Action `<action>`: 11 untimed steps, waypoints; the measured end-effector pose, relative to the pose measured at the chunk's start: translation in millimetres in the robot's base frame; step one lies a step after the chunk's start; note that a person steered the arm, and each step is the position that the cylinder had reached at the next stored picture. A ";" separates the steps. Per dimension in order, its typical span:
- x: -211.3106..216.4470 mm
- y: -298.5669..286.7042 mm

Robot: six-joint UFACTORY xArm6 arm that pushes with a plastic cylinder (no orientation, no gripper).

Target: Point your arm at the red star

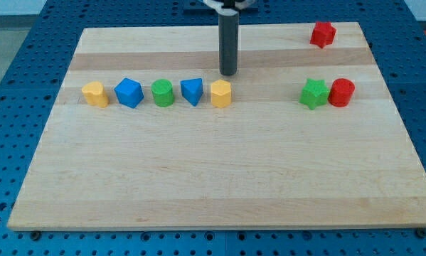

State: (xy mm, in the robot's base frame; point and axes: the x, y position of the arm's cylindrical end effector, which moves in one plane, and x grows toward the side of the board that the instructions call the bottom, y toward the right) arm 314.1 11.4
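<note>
The red star (pixel 323 34) lies near the top right corner of the wooden board (pixel 220 178). My tip (pixel 229 73) is the lower end of a dark upright rod at the view's top centre. It stands just above the yellow hexagonal block (pixel 221 93) and far to the left of the red star, not touching any block.
A row runs across the left half: a yellow block (pixel 94 94), a blue block (pixel 129 92), a green cylinder (pixel 163 93), a blue block (pixel 191 91). At right, a green star (pixel 313 93) sits against a red cylinder (pixel 341 93).
</note>
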 end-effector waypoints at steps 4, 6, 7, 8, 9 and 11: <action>-121.5 96.9; -122.8 187.6; -122.9 215.1; -112.0 215.6; -92.6 215.6; -62.9 213.0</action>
